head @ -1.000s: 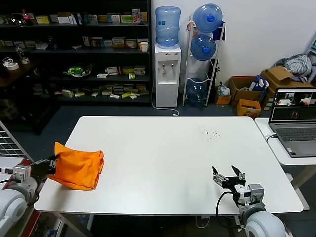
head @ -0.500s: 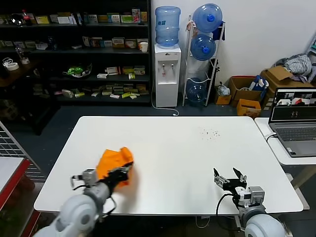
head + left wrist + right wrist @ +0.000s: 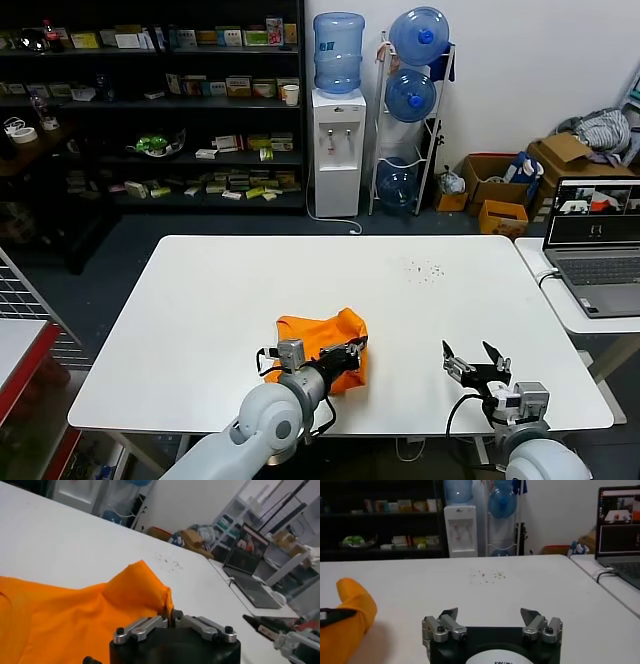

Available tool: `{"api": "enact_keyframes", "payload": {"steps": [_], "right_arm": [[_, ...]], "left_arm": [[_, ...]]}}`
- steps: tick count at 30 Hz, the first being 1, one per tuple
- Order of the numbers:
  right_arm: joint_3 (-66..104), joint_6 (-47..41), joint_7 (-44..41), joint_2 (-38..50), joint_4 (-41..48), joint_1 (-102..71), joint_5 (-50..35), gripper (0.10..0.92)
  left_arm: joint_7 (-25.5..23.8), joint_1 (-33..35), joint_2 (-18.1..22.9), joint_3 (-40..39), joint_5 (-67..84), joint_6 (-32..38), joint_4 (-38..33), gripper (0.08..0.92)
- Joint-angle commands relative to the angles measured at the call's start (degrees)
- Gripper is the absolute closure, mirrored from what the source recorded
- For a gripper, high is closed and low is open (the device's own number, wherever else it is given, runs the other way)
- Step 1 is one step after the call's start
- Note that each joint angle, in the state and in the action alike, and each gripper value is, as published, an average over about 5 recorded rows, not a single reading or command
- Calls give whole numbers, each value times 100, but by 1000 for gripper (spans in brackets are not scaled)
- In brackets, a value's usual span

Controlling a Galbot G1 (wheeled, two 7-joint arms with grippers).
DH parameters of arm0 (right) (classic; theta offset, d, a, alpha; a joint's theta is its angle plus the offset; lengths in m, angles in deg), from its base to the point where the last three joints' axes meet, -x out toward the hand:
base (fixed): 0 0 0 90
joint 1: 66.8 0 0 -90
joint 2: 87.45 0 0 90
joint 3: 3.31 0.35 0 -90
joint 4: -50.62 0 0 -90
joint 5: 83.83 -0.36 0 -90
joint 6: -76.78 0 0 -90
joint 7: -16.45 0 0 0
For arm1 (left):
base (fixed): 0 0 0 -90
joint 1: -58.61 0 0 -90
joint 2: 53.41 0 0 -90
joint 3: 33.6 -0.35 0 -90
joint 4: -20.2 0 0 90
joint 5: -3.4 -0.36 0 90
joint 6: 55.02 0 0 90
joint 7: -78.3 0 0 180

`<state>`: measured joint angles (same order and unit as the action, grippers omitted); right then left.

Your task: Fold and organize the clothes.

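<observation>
The orange T-shirt (image 3: 322,345) lies bunched and folded near the front middle of the white table (image 3: 250,290). My left gripper (image 3: 350,349) is shut on its right edge; in the left wrist view the jaws pinch a raised fold of the orange T-shirt (image 3: 125,595) at the gripper (image 3: 170,616). No lettering shows on the T-shirt. My right gripper (image 3: 477,358) is open and empty above the table's front right, and its spread jaws show in the right wrist view (image 3: 490,614), where the T-shirt (image 3: 347,610) sits off to one side.
A laptop (image 3: 597,240) stands on a side table at the right. Small dark specks (image 3: 428,270) lie on the far right part of the table. Shelves (image 3: 150,100), a water dispenser (image 3: 335,150) and cardboard boxes (image 3: 500,180) stand behind.
My left gripper has dragged the orange T-shirt from the table's left edge rightward to the front middle. The right gripper has stayed almost still.
</observation>
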<state>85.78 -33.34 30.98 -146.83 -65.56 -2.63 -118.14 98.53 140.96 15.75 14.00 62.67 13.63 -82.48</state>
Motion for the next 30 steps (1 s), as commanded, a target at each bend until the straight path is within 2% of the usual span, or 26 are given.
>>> {"api": "enact_keyframes", "payload": {"steps": [1,6,11,14,18,23,26,30], "right_arm": [[87,221,-213,-10,61,-11,71,203],[99,396,-347,-5,87,-27,111,203],[187,667,-540,-54,32,-213,344,203],[256,989,-782,-132,60,-362,671,203],[396,1465,-1074,-290,228,-525,1071,203],[805,2057,-1342,-538,397,-792,1198,203],[1121,2430,-1522,-710,484,-973,1254,203],[1438,2830,-1722,-889,565,-1137,1322,203]], "left_arm": [[-456,-190,429,-201,-1004,293,420,833],[-972,640,-8,607,-1470,542,-415,697],[-1493,2062,-497,1896,-1771,886,-1317,549],[-1990,3055,-655,2701,-2542,1594,-1393,463],[-2419,3972,-368,3710,-3471,2763,-967,350],[-2717,4268,235,4436,-3882,3888,-586,213],[-2858,4277,454,4617,-3916,4154,-507,181],[-2970,4217,496,4734,-3833,4244,-431,177]]}}
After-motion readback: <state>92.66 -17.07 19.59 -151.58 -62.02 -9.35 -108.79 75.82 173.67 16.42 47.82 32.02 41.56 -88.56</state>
